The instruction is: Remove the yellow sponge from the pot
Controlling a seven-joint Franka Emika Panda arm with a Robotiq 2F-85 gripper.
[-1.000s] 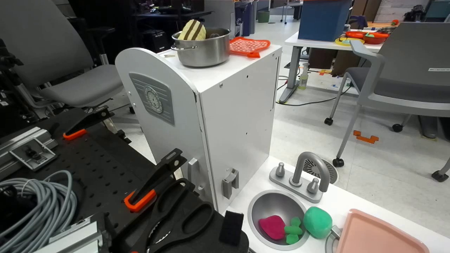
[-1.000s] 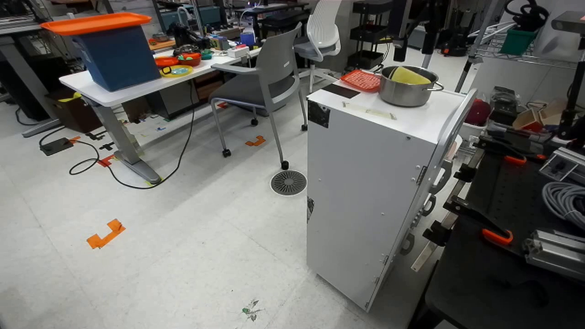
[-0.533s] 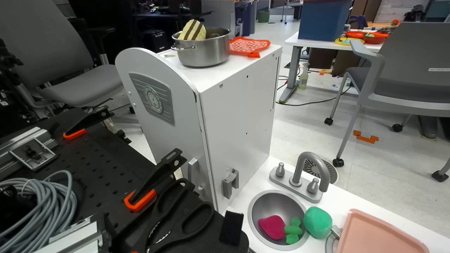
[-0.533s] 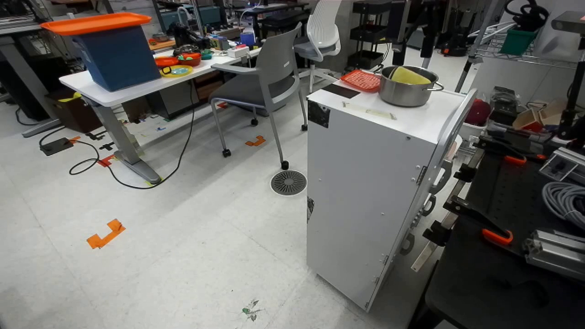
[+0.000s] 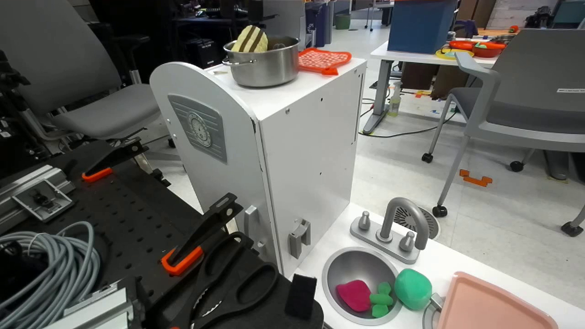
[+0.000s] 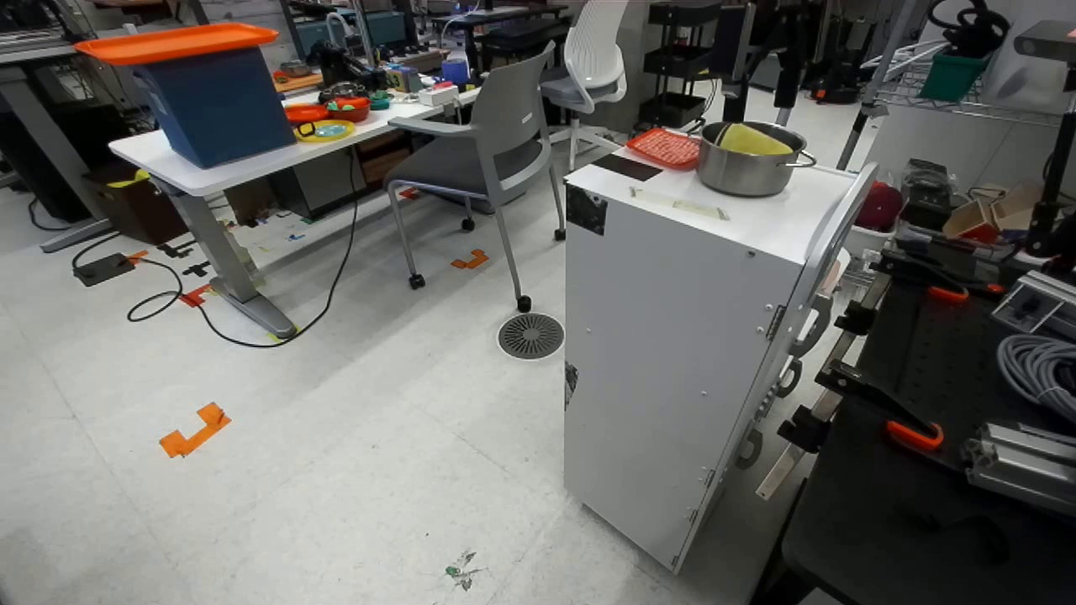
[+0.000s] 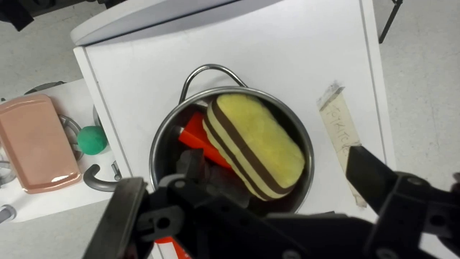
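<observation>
In an exterior view you see the yellow sponge in the pot, tilted so that one end rises above the rim; cream and dark brown stripes run along its side. The pot stands upright on top of a white cabinet, with a flat orange lattice close beside it. In the wrist view you look down into the pot's mouth — the sponge lies aslant across it, its plain yellow face upward, and next to it in the pot shows a red-orange object, partly hidden. Your gripper is above the pot with its fingers spread well apart: in the wrist view one overlaps the pot's interior, the other the cabinet top outside the rim, near a strip of tape with handwriting. Lower down in an exterior view — a sink holds a dark pink piece and a green piece; a round green object sits just beside it, near a pink tray, and a grey faucet stands behind the sink on the same white counter
</observation>
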